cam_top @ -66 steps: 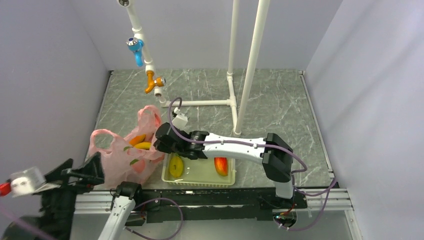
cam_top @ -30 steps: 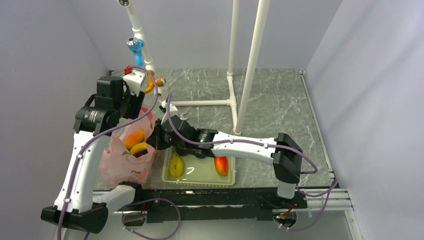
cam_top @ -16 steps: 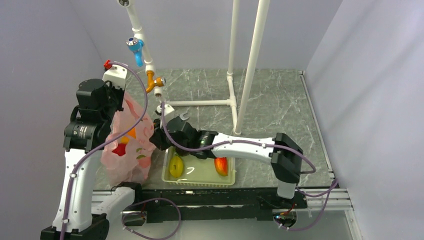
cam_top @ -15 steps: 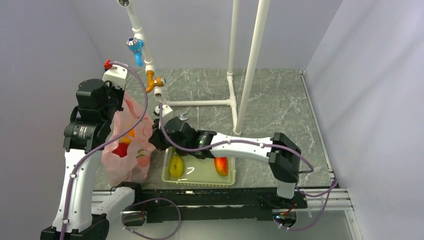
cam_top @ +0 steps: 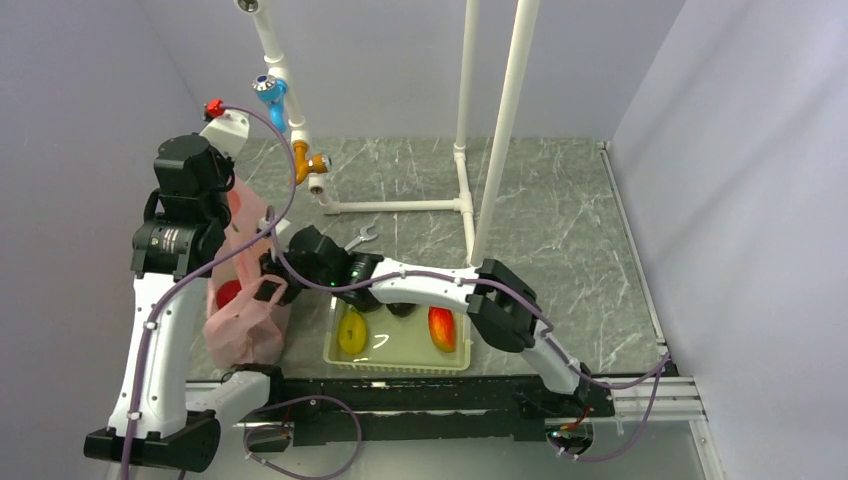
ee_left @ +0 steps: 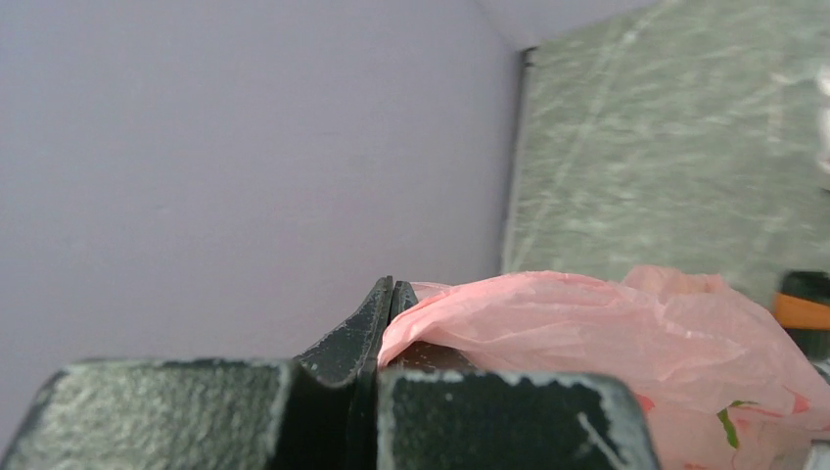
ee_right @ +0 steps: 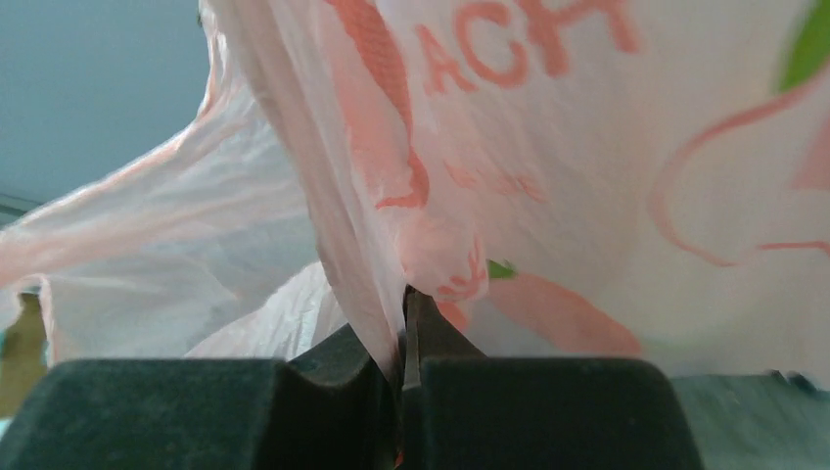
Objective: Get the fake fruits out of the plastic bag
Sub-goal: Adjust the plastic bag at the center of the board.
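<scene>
The pink plastic bag (cam_top: 243, 318) hangs stretched at the table's left, held by its top. My left gripper (ee_left: 390, 294) is shut on the bag's upper edge (ee_left: 587, 318), up near the left wall. Reaching across from the right, my right gripper (cam_top: 266, 288) is shut on a fold of the bag's side (ee_right: 372, 245). Of the fake fruits, one red round one (cam_top: 228, 293) shows through the film. The rest are hidden inside the bag.
A pale green basket (cam_top: 397, 362) at the near edge holds a yellow fruit (cam_top: 351, 330), a red-orange mango-like fruit (cam_top: 441, 328) and a dark fruit (cam_top: 401, 308). A white pipe frame (cam_top: 470, 150) with taps (cam_top: 270, 90) stands behind. A wall is close on the left.
My left gripper closed on the bag's top and drew it toward the back. My right gripper slid left along the bag. The orange and yellow fruits no longer show.
</scene>
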You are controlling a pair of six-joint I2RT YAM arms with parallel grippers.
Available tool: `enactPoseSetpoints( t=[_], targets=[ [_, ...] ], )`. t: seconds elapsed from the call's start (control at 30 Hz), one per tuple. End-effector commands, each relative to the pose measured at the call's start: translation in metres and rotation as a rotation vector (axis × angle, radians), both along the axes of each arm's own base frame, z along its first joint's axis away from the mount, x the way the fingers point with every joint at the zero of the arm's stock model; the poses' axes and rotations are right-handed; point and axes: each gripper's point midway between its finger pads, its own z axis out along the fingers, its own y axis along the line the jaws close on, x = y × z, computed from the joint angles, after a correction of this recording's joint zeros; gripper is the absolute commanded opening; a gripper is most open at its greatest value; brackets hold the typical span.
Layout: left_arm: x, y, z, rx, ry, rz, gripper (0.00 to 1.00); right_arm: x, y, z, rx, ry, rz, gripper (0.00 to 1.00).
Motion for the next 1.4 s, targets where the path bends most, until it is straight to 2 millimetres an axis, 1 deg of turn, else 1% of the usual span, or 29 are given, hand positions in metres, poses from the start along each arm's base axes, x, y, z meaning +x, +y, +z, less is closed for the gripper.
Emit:
enactPoseSetpoints(
  t=[0.0,0.03,0.1,0.17,0.2,0.23,0.27,0.33,0.37,0.4,0.47,0.5,0.57,0.63,0.67,0.7,0.73,0.8,0.83,0.87,0.9,0.93,1.03,1.07,1.13,1.2,1.27,1.33,1.37],
  targets=[
    [-0.024,0.039,0.084,0.123,-0.225,0.22,0.0,-0.034,0.031,0.05,0.126,0.031,0.169,0.06],
    [-0.022,0.036,0.088,0.118,-0.231,0.195,0.0,-0.034,0.034,0.057,0.146,0.044,0.171,0.06],
    [-0.016,0.027,0.089,0.104,-0.228,0.136,0.0,-0.032,0.032,0.068,0.195,0.063,0.173,0.04],
    [-0.006,0.013,0.079,0.071,-0.201,0.047,0.0,-0.029,0.025,0.073,0.237,0.105,0.18,0.04],
    [0.003,0.002,0.068,0.051,-0.17,-0.016,0.0,-0.029,0.019,0.07,0.247,0.122,0.184,0.04],
    [0.013,-0.014,0.052,0.012,-0.135,-0.104,0.0,-0.026,0.011,0.055,0.231,0.149,0.169,0.04],
    [0.021,-0.028,0.036,-0.019,-0.092,-0.171,0.0,-0.023,0.004,0.046,0.223,0.165,0.146,0.04],
    [0.032,-0.054,-0.003,-0.065,0.014,-0.27,0.0,-0.017,-0.015,0.02,0.173,0.208,0.085,0.05],
    [0.035,-0.066,-0.026,-0.086,0.073,-0.304,0.0,-0.013,-0.027,0.006,0.144,0.22,0.048,0.06],
    [0.036,-0.078,-0.044,-0.118,0.118,-0.332,0.0,-0.011,-0.038,-0.009,0.108,0.223,0.016,0.07],
    [0.037,-0.094,-0.072,-0.189,0.165,-0.364,0.0,-0.006,-0.06,-0.039,0.006,0.205,-0.045,0.1],
    [0.036,-0.1,-0.081,-0.225,0.17,-0.37,0.0,-0.004,-0.072,-0.052,-0.042,0.189,-0.074,0.11],
    [0.034,-0.109,-0.095,-0.293,0.173,-0.382,0.0,-0.003,-0.092,-0.069,-0.104,0.158,-0.109,0.11],
    [0.032,-0.117,-0.098,-0.342,0.161,-0.407,0.0,-0.004,-0.104,-0.073,-0.133,0.144,-0.13,0.14],
    [0.031,-0.12,-0.099,-0.363,0.161,-0.412,0.06,-0.004,-0.109,-0.072,-0.143,0.133,-0.14,0.18],
    [0.029,-0.121,-0.099,-0.385,0.162,-0.407,0.16,-0.005,-0.112,-0.069,-0.146,0.119,-0.145,0.23],
    [0.027,-0.121,-0.098,-0.409,0.167,-0.395,0.28,-0.008,-0.115,-0.067,-0.149,0.106,-0.143,0.31],
    [0.018,-0.12,-0.092,-0.459,0.172,-0.36,0.55,-0.012,-0.117,-0.06,-0.155,0.083,-0.131,0.43],
    [0.011,-0.118,-0.089,-0.487,0.171,-0.335,0.78,-0.011,-0.118,-0.055,-0.155,0.073,-0.133,0.5],
    [0.003,-0.116,-0.085,-0.514,0.162,-0.316,0.94,-0.012,-0.119,-0.05,-0.153,0.07,-0.13,0.53],
    [-0.006,-0.114,-0.081,-0.541,0.151,-0.294,0.99,-0.011,-0.12,-0.045,-0.148,0.065,-0.129,0.57],
    [-0.017,-0.113,-0.076,-0.586,0.131,-0.273,0.99,-0.012,-0.121,-0.04,-0.144,0.056,-0.13,0.61],
    [-0.051,-0.11,-0.063,-0.695,0.062,-0.245,1.0,-0.012,-0.126,-0.029,-0.138,0.034,-0.13,0.68],
    [-0.064,-0.111,-0.06,-0.73,0.044,-0.253,0.99,-0.011,-0.128,-0.027,-0.14,0.02,-0.127,0.7],
    [-0.09,-0.115,-0.061,-0.802,0.022,-0.278,0.99,-0.012,-0.132,-0.023,-0.141,-0.031,-0.116,0.74],
    [-0.115,-0.12,-0.07,-0.884,0.011,-0.297,0.98,-0.015,-0.133,-0.017,-0.118,-0.076,-0.083,0.79],
    [-0.134,-0.132,-0.081,-0.945,0.015,-0.372,0.96,-0.017,-0.136,-0.013,-0.108,-0.105,-0.066,0.82],
    [-0.144,-0.136,-0.098,-0.987,0.022,-0.39,0.92,-0.018,-0.142,-0.004,-0.091,-0.127,-0.062,0.85],
    [-0.145,-0.135,-0.107,-1.012,0.021,-0.362,0.88,-0.016,-0.144,0.0,-0.08,-0.133,-0.069,0.86]
  ],
)
